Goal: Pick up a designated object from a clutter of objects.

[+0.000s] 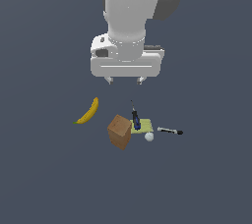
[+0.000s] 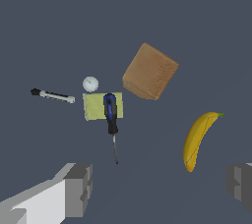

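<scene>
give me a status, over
Gripper open, high over the clutter, holding nothing. Screwdriver lies handle on the pad, shaft off it. Box and ball close by; gap to each unclear.

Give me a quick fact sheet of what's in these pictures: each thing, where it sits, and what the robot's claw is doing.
gripper: open, hanging above the objects, holding nothing
blue-handled screwdriver: handle lying across the yellow-green pad, shaft sticking out past its edge
yellow-green pad: flat on the floor
brown box: tilted, beside the pad
white ball: at the pad's corner
silver tool with black tip: apart, beyond the ball
banana: alone, on the box's far side from the pad
</scene>
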Robot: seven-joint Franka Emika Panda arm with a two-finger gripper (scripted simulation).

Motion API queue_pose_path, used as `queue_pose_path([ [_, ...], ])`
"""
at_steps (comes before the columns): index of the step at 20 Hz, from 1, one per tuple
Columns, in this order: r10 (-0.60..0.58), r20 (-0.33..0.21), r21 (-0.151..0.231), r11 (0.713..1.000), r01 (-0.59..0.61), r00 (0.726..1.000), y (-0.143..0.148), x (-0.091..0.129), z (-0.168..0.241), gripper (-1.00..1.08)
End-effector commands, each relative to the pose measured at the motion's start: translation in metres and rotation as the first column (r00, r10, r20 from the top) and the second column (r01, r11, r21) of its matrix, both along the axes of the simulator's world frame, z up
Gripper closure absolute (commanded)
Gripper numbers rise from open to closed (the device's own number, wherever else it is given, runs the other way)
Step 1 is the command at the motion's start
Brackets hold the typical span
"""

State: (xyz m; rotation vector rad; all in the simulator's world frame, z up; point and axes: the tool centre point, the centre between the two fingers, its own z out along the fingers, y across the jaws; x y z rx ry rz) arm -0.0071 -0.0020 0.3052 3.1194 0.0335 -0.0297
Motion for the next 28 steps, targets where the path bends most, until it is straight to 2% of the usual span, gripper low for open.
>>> queue_pose_path([
  [1, 0.000, 0.000, 0.000, 1.000, 0.000, 1.000, 0.000, 0.000, 0.000, -0.92],
  [9, 0.066, -0.019, -0.023, 0.998, -0.066, 0.998, 0.012, -0.002, -0.012, -0.92],
  [17, 0.068, -0.018, -0.022, 0.997, -0.069, 0.998, 0.013, -0.002, -0.019, -0.92],
  [28, 0.075, -0.009, -0.010, 0.997, -0.075, 0.997, 0.023, -0.003, -0.077, -0.92],
])
